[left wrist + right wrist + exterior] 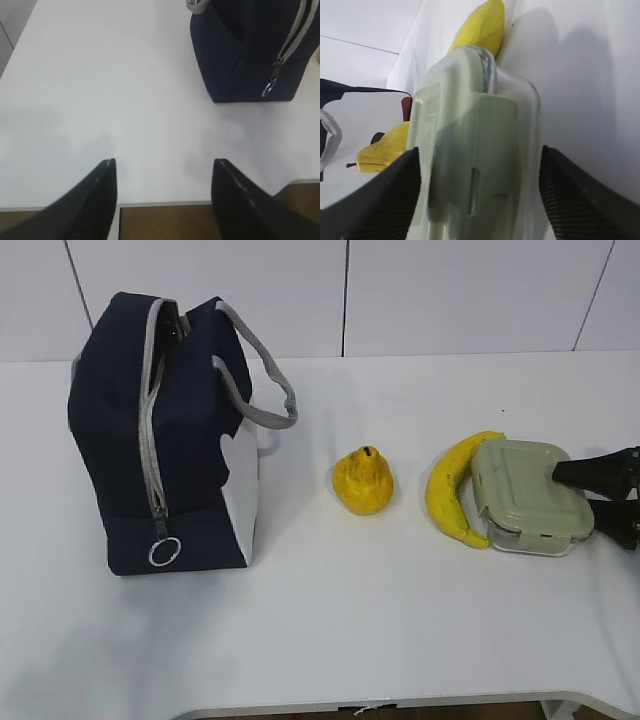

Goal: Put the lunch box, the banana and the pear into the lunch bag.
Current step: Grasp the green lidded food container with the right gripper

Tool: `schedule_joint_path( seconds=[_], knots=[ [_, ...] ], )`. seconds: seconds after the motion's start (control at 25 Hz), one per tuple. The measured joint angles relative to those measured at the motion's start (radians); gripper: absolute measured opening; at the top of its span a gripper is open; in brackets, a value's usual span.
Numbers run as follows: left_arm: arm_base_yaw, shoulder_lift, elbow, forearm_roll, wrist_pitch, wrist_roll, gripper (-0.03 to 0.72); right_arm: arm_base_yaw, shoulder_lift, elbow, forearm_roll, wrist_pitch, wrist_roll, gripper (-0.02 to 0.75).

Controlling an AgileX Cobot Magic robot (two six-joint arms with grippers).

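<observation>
A white table (330,620) carries everything. On its left side stands the navy lunch bag (150,440), upright, its grey zip running down the near face to a ring pull. Near the middle sits the yellow pear (364,481), well apart from the bag. To the right lies the banana (447,496), curved around the left side of the lunch box (528,496) and touching it; the box rests flat with its green lid on

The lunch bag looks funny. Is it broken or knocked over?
No. The lunch bag stands upright on the table, zip partly open, handles flopped to one side. The banana leans against the lunch box; the pear sits alone. Nothing spilled or damaged.
</observation>
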Motion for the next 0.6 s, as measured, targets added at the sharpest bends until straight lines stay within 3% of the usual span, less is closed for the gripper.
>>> schedule_joint_path(
  seconds=[0.6],
  knots=[
    [0.000,0.000,0.000,0.000,0.000,0.000,0.431,0.000,-0.006,0.000,-0.020,0.004,0.000,0.593]
  ],
)
